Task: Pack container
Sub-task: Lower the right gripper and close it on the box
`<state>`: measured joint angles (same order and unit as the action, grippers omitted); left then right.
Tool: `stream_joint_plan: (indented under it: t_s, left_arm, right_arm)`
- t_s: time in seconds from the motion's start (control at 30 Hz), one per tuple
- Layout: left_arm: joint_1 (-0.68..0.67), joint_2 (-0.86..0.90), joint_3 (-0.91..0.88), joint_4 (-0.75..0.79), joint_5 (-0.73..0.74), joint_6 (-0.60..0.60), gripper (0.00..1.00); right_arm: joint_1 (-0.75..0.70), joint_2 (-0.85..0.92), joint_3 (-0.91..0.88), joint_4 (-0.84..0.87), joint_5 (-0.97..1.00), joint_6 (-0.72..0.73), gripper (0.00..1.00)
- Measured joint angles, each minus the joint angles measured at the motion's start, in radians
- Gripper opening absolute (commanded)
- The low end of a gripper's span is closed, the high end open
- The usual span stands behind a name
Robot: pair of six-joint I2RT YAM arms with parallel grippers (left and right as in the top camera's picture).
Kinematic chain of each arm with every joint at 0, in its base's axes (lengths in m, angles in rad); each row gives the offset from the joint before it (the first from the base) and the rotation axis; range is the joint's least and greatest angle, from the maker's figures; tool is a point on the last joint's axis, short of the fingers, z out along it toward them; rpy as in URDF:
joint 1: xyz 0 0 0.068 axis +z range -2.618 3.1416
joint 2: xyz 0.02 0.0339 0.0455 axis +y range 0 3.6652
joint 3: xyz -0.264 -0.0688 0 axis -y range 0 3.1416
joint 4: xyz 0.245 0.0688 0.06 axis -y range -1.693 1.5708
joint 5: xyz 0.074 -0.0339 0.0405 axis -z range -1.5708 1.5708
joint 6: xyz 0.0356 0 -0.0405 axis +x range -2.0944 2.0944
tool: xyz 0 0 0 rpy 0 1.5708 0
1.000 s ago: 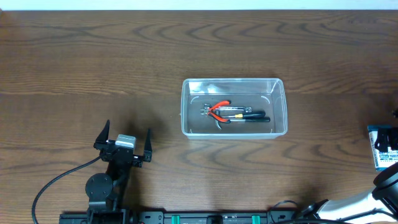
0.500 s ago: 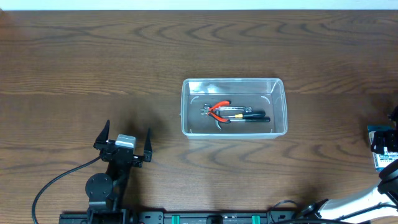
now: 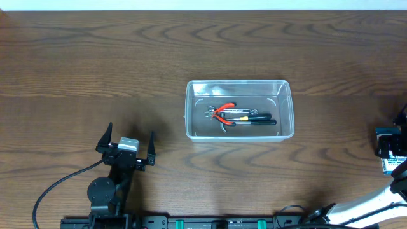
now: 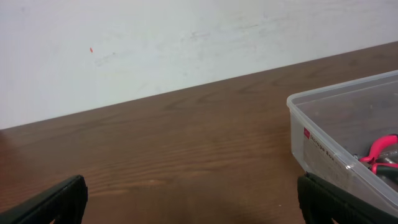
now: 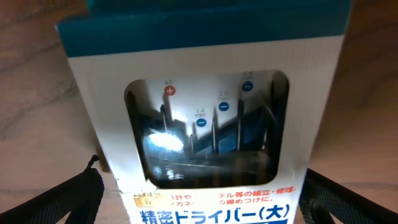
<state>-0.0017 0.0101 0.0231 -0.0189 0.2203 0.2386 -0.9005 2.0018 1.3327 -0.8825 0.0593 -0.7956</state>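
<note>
The clear plastic container (image 3: 238, 83) stands at the table's middle. It holds red-handled pliers (image 3: 224, 112) and a black-handled tool (image 3: 255, 120). In the left wrist view the container (image 4: 329, 134) is at the right, with the pliers (image 4: 380, 148) showing through its wall. My left gripper (image 3: 130, 131) is open and empty at the front left, well apart from the container. My right gripper (image 5: 199, 196) is open at the far right edge, its fingers on either side of a small blue-and-white screwdriver box (image 5: 205, 56), which also shows in the overhead view (image 3: 388, 152).
The right arm's white link (image 3: 362, 213) runs along the front right. A black cable (image 3: 57, 187) loops by the left arm's base. A pale wall (image 4: 186, 43) rises behind the table's far edge.
My right arm has come down slightly over the blue-and-white box. The left arm, the container and its tools have not moved.
</note>
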Motion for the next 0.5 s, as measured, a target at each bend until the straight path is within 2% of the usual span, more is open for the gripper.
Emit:
stream_joint_plan:
  t_s: [0.5]
  left_arm:
    - [0.0, 0.0, 0.0, 0.0, 0.0, 0.0, 0.98]
  right_arm:
    - [-0.001, 0.0, 0.0, 0.008, 0.0, -0.007, 0.99]
